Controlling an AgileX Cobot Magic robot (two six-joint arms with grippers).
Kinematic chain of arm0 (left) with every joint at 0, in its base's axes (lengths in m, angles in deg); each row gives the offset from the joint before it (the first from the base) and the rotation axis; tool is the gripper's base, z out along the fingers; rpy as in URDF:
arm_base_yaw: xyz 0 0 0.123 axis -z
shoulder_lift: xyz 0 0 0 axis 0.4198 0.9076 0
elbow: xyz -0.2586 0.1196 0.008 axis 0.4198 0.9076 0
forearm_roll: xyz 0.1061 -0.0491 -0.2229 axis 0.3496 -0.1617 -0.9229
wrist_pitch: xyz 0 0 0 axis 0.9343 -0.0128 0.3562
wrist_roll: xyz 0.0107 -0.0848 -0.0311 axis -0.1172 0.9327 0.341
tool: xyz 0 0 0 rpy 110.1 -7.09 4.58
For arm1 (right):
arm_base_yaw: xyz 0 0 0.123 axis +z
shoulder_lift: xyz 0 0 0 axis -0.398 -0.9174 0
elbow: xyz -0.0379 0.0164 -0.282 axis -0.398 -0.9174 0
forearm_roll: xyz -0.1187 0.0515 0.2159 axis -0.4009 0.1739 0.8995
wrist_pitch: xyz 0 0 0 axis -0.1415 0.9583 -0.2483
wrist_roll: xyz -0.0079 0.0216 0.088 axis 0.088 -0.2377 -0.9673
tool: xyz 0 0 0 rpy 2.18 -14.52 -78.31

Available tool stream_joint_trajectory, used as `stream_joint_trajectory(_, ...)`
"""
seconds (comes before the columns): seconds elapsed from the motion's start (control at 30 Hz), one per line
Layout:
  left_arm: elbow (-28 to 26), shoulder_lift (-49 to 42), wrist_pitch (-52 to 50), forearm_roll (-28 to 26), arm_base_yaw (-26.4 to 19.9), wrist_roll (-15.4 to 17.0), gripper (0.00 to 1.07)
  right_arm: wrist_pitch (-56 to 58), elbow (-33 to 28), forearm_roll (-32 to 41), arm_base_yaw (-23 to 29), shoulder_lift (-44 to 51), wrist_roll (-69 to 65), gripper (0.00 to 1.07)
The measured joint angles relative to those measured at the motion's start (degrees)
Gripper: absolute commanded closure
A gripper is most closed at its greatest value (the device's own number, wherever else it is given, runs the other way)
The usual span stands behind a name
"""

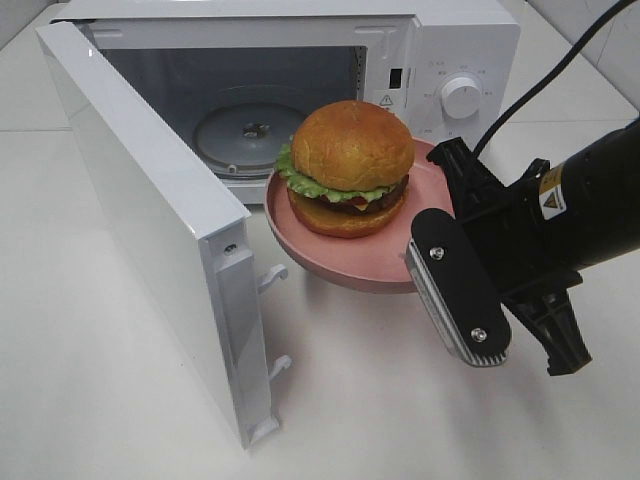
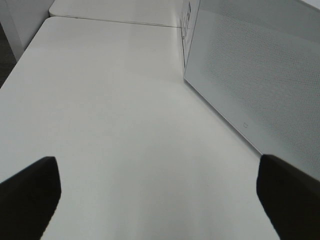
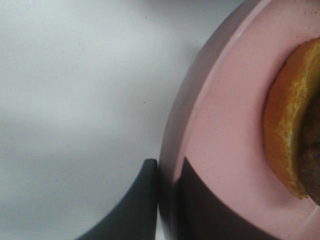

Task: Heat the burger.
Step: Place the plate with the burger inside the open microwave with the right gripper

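A: Where is the burger [image 1: 350, 165]?

B: On the pink plate [image 1: 330, 262], held off the worktop just in front of the microwave's [image 1: 470, 45] open cavity. The right arm's [image 1: 590, 190] jaws are clamped on the plate's rim. The left arm's jaws gape empty beside the microwave door [image 1: 150, 220].

A: The risk?

B: It's a one-edge pinch. The plate could tilt or clip the microwave's sill, and the tall burger would likely slide off.
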Motion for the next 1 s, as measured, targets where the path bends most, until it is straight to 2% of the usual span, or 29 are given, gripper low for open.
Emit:
stream_joint_trajectory(0.2,0.0,0.0,0.0,0.0,0.0,0.0,0.06,0.0,0.0,8.65,-2.69,0.0,11.06,1.04)
stream_joint_trajectory(0.3,0.0,0.0,0.0,0.0,0.0,0.0,0.06,-0.06,0.0,10.6,-3.78,0.0,12.61,1.04)
stream_joint_trajectory(1.0,0.0,0.0,0.0,0.0,0.0,0.0,0.06,-1.2,0.0,11.92,-4.07,0.0,13.29,1.02)
